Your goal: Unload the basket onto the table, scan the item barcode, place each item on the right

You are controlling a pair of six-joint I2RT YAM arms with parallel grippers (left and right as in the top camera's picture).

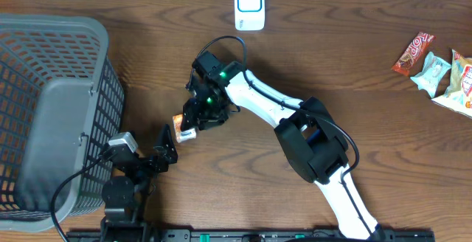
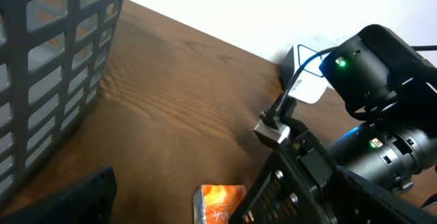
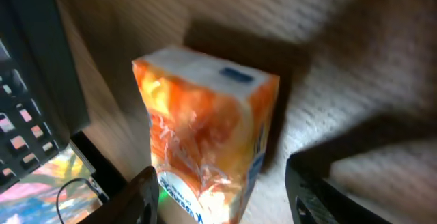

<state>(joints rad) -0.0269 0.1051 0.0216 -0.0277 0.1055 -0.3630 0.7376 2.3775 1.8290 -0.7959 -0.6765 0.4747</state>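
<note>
An orange drink carton (image 1: 182,128) stands on the wooden table; it also shows in the left wrist view (image 2: 220,203) and the right wrist view (image 3: 205,128). My right gripper (image 1: 194,122) reaches down over it, and in its own view the gripper (image 3: 222,186) straddles the carton. One finger sits at the carton's side, while a gap remains at the other finger (image 3: 328,190). My left gripper (image 1: 167,146) stands open just short of the carton, holding nothing. The white barcode scanner (image 1: 249,6) stands at the far edge and is in full view from overhead, clear of the right arm (image 2: 311,80).
A grey plastic basket (image 1: 44,109) fills the left side, its wall (image 2: 54,53) close to my left arm. Snack packets (image 1: 435,68) lie at the far right. The right arm (image 1: 280,109) stretches diagonally across the middle.
</note>
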